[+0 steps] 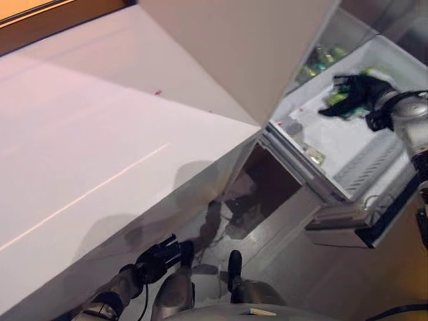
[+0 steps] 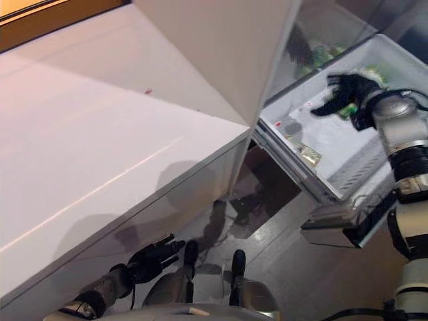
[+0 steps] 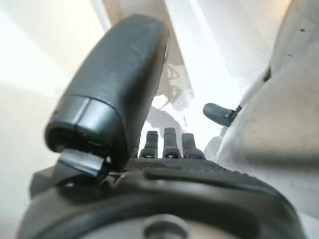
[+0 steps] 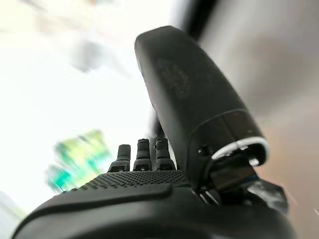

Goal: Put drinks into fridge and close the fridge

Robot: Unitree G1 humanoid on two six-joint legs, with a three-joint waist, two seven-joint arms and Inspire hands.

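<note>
The fridge stands open at the right, with its white inner tray [image 1: 338, 144] facing me. Green drinks [image 1: 322, 57] show further back only as a reflection in the fridge's glossy front. My right hand [image 1: 359, 91] reaches over the far part of the tray, fingers straight and spread, just above a green drink [image 1: 336, 99] lying there. In the right wrist view the fingers [image 4: 142, 155] are straight and a blurred green drink [image 4: 79, 158] lies beyond them, not gripped. My left hand [image 1: 158, 258] hangs low by the counter front, fingers relaxed and empty; it also shows in the left wrist view [image 3: 168, 144].
A long white counter [image 1: 100, 134] fills the left and middle. A large white panel [image 1: 247, 47] rises at the top centre beside the fridge opening. A small green item [image 1: 314, 156] lies on the tray's near part. Dark floor [image 1: 267, 194] shows below the fridge.
</note>
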